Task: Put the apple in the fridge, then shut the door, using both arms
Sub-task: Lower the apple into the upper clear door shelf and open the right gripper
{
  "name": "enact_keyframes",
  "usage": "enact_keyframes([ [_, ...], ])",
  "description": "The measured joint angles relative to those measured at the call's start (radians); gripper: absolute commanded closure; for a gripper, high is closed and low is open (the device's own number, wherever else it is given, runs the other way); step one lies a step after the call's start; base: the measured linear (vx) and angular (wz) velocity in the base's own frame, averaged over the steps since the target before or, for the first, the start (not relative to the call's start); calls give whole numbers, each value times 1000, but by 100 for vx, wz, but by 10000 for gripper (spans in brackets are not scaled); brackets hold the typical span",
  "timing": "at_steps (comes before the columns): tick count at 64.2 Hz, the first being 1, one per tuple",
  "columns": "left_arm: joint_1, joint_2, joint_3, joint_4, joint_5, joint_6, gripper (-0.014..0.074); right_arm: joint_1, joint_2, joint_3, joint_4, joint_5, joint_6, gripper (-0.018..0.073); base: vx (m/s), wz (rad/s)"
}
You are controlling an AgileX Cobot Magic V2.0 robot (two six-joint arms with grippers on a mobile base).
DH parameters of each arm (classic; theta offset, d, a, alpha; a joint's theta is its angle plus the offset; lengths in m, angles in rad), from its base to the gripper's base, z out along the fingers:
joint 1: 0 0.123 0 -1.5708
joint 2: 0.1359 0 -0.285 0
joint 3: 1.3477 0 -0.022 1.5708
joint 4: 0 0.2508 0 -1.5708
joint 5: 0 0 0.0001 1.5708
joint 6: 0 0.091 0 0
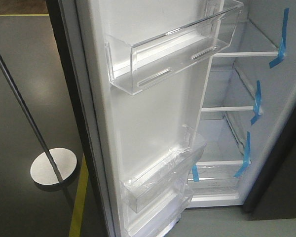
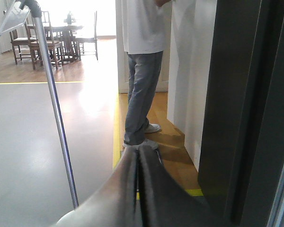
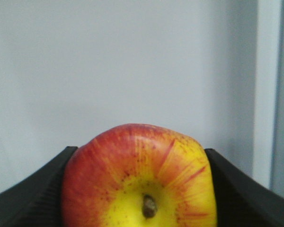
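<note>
The fridge [image 1: 222, 133] stands open, white inside, with clear shelves and blue tape strips. Its door [image 1: 153, 118] is swung wide towards me, and clear bins line its white inner side. My right gripper [image 3: 140, 151] is shut on the apple [image 3: 132, 175], which is red and yellow with its stem facing the camera. A plain white surface fills the view behind it. My left gripper [image 2: 140, 152] is shut with nothing in it. It hangs over the floor, left of a dark grey outer face [image 2: 236, 104] of the fridge. Neither arm shows in the front view.
A slanting silver pole [image 1: 24, 108] on a round base [image 1: 53, 168] stands left of the door, near a yellow floor line [image 1: 79, 197]. In the left wrist view a person [image 2: 142, 71] stands beyond the gripper by a white wall, with a dining table and chairs [image 2: 52, 38] far back.
</note>
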Motion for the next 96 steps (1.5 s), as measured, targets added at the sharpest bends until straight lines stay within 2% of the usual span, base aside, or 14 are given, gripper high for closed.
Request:
enact_keyframes([
  [4, 0, 0, 0, 0, 0, 0, 603, 0, 57, -21, 86, 8, -83, 363, 0, 0],
  [11, 0, 0, 0, 0, 0, 0, 603, 0, 153, -88, 148, 33, -152, 362, 0, 0],
  [24, 0, 0, 0, 0, 0, 0, 603, 0, 320, -225, 158, 137, -169, 355, 0, 0],
  [33, 0, 0, 0, 0, 0, 0, 603, 0, 396, -255, 145, 182, -170, 324, 0, 0],
  [41, 0, 0, 0, 0, 0, 0, 603, 0, 427, -255, 116, 199, -170, 222, 0, 0],
  [51, 0, 0, 0, 0, 0, 0, 603, 0, 441, -257, 101, 199, -168, 18, 0, 0],
  [58, 0, 0, 0, 0, 0, 0, 603, 0, 441, -260, 94, 195, -163, -89, 0, 0],
  [65, 0, 0, 0, 0, 0, 0, 603, 0, 441, -262, 93, 178, -163, -130, 0, 0],
  [76, 0, 0, 0, 0, 0, 0, 603, 0, 441, -263, 90, 155, -163, -118, 0, 0],
  [83, 0, 0, 0, 0, 0, 0, 603, 0, 441, -263, 92, 154, -163, -80, 0, 0],
  [90, 0, 0, 0, 0, 0, 0, 603, 0, 434, -263, 100, 154, -160, 6, 0, 0],
  [96, 0, 0, 0, 0, 0, 0, 603, 0, 404, -263, 101, 154, -155, 127, 0, 0],
])
